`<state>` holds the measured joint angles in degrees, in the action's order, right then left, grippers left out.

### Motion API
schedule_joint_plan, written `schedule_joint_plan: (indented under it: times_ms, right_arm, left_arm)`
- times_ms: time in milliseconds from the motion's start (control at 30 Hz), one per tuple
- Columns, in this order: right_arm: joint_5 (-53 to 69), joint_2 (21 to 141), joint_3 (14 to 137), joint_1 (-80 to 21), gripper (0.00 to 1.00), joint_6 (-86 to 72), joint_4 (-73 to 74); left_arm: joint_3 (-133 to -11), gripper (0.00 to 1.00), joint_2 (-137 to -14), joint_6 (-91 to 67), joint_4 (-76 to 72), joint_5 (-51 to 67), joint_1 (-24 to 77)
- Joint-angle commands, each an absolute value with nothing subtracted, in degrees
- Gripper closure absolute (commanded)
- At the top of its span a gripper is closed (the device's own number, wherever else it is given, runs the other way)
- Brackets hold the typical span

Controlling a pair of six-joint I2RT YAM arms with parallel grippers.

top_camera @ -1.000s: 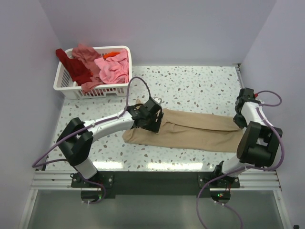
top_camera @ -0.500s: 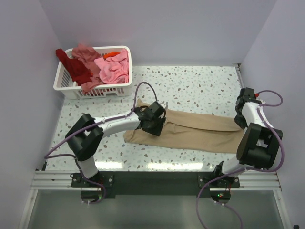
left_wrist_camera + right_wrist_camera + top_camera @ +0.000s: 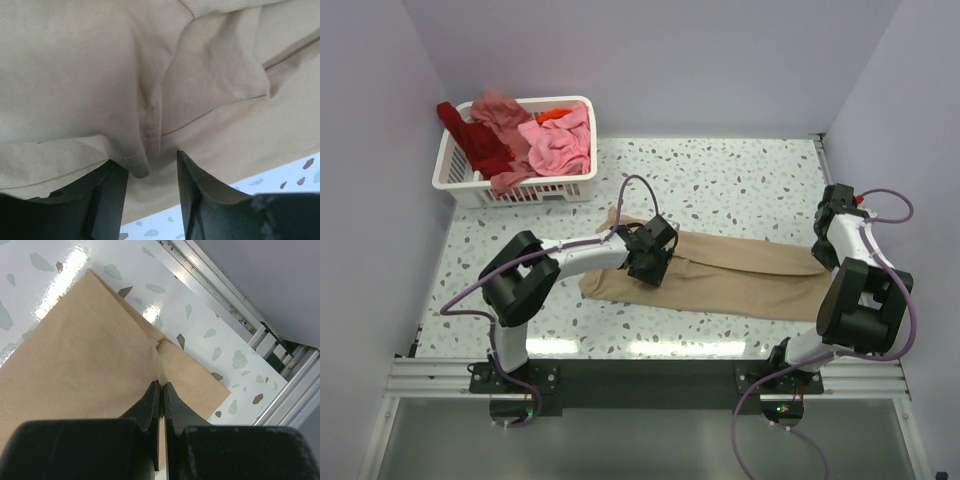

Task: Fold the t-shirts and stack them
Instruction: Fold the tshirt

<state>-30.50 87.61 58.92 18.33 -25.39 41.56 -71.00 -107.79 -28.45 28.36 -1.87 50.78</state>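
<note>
Tan cloth t-shirt [image 3: 740, 280] lies stretched in a long band across the near half of the white speckled table [image 3: 740, 180], running from the middle left towards the right edge, flat but creased where its layers overlap. The left gripper [image 3: 150, 162] is down on the shirt's left portion; its two black fingers [image 3: 107, 192] stand apart with a raised fold and stitched hem of the fabric between them, the fold touching the left finger and a gap showing beside the other, so the cloth is straddled rather than pinched. The right gripper [image 3: 160, 385] is at the shirt's far right end, near the table's metal rail, with its fingers pressed tight together on the hemmed edge of the fabric, which creases up to the tips. At the far left corner sits a white slatted plastic basket [image 3: 460, 185] heaped with more shirts: a light pink one [image 3: 560, 145], a salmon one [image 3: 500, 110], a dark red one [image 3: 480, 145] hanging over the rim, and a bit of orange [image 3: 555, 114] at the back.
</note>
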Motion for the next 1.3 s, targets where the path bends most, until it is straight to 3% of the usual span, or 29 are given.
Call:
schedule_joint_plan:
  times_ms: [0,533,733,867,1267]
  right_arm:
    - [-32.08,85.61,59.77,18.54,1.0,-24.79,41.48]
    - [-29.88,85.52,58.71,18.54,1.0,-24.43,40.78]
    - [-29.97,85.25,58.54,18.54,1.0,-24.43,40.69]
    - [-30.94,84.82,58.71,18.54,1.0,-24.35,40.78]
    - [-32.34,85.34,58.97,18.54,1.0,-24.52,41.22]
  left_arm:
    - [-74.53,0.54,-108.98,-31.19,28.39,-6.06,51.06]
    - [-75.67,0.6,-109.42,-32.52,27.51,-8.96,51.06]
    - [-76.37,0.77,-109.69,-32.34,26.54,-8.35,50.89]
    - [-77.87,0.99,-109.6,-32.6,27.68,-6.51,50.8]
    - [-80.59,1.0,-106.26,-34.72,35.33,7.29,47.37]
